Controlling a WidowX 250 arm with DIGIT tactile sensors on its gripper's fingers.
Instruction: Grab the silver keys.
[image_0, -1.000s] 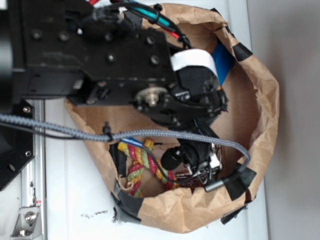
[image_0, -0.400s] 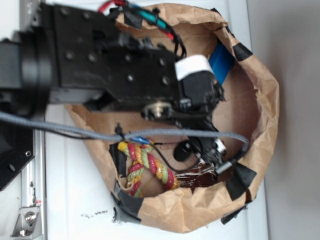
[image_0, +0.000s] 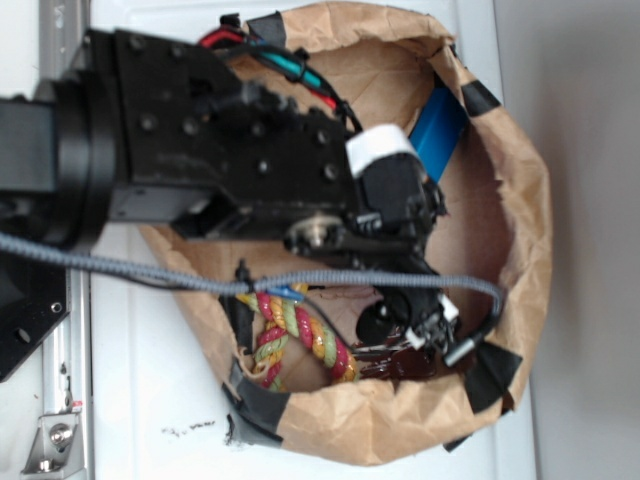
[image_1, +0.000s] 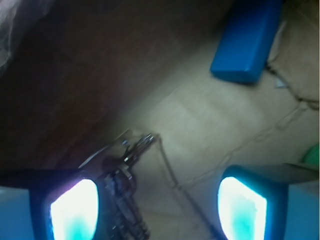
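Exterior view: the silver keys (image_0: 385, 349) appear as a small dark metallic cluster on the floor of the brown paper bag (image_0: 520, 260), low in the frame, just right of the red-yellow-green rope toy (image_0: 300, 335). The black robot arm (image_0: 230, 150) reaches into the bag from the left. The hand (image_0: 425, 325) sits directly over the keys; from this view its opening cannot be told. A grey cable (image_0: 150, 270) crosses the bag. A blue block (image_0: 438, 128) lies at the far side of the bag. The bag stands on a white counter (image_0: 150, 390).

Wrist view: the silver keys (image_1: 125, 175) show as a shiny bunch with a long clasp, lying on the bag floor against the left finger (image_1: 75, 210). The fingers of the hand (image_1: 157, 210) stand wide apart, holding nothing. The blue block (image_1: 247, 42) lies at upper right.
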